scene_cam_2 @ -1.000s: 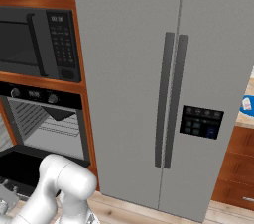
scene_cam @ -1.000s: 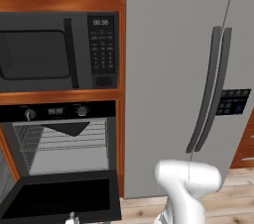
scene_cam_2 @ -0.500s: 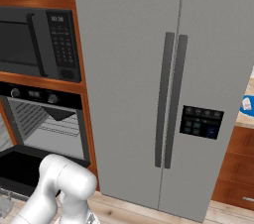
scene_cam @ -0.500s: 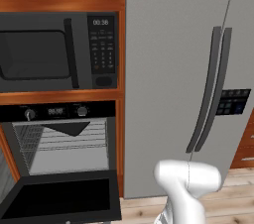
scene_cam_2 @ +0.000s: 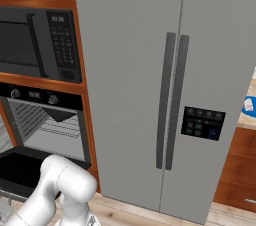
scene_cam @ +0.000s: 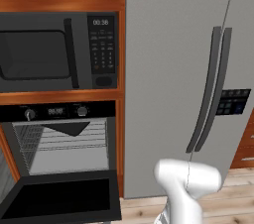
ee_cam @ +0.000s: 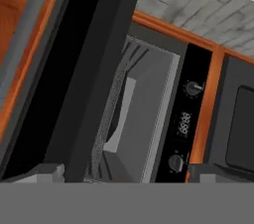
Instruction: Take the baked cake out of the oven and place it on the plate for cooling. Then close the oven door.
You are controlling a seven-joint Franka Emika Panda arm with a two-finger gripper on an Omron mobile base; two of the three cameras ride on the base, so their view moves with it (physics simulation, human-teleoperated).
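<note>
Two light grey fingertips of the gripper (ee_cam: 124,173), spread wide and holding nothing, sit at the bottom of the hand view, one at each side. Between and beyond them stands the oven (scene_cam: 62,139), its door (scene_cam: 59,199) dropped open just ahead of the tips. The door's handle is cut off at the frame edge in both base views. The oven is black, with two knobs, a small display and wire racks in a pale cavity, set under the microwave (scene_cam: 57,52)
</note>
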